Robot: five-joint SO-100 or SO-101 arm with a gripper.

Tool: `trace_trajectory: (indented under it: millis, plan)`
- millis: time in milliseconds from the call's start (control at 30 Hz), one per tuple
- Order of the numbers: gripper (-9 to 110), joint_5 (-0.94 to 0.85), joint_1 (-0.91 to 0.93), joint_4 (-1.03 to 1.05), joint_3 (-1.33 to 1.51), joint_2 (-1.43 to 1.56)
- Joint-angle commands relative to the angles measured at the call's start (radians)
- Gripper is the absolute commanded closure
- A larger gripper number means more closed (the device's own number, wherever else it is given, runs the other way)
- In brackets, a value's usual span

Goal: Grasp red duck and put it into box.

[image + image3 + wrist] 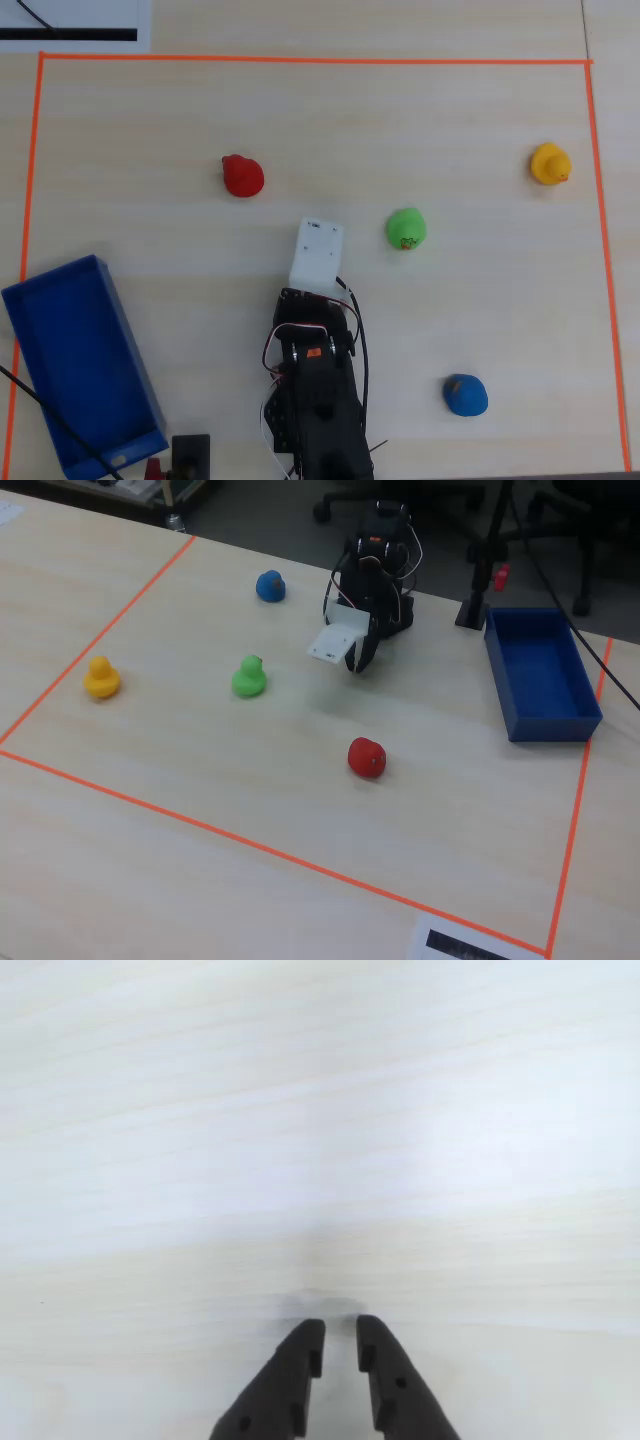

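The red duck (242, 176) sits on the pale wooden table, also in the fixed view (366, 758). The blue box (85, 370) is empty at the lower left of the overhead view and at the right of the fixed view (540, 670). My gripper (340, 1328) hangs low over bare table, its black jaws a narrow gap apart with nothing between them. In the fixed view the gripper (358, 663) is above and slightly left of the red duck, well apart from it. In the overhead view the white camera mount (316, 252) hides the fingers. The wrist view shows neither duck nor box.
A green duck (406, 228) sits right of the arm's head, a yellow duck (549, 163) at the far right, and a blue duck (465, 395) by the arm's base. An orange tape line (300, 60) borders the work area.
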Motion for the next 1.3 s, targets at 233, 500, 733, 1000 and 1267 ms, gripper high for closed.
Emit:
trace_trajectory:
  millis: [233, 500, 733, 1000, 1267]
  plan:
    - [73, 0.035, -0.002, 0.015, -0.571, -0.443]
    - [63, 0.129, -0.038, -0.126, -1.124, -1.189]
    - [62, 0.184, -0.097, -0.267, -1.388, -1.677]
    - [63, 0.17, -0.133, -0.304, -1.479, -1.841]
    - [63, 0.19, -0.146, -0.387, -1.451, -1.893]
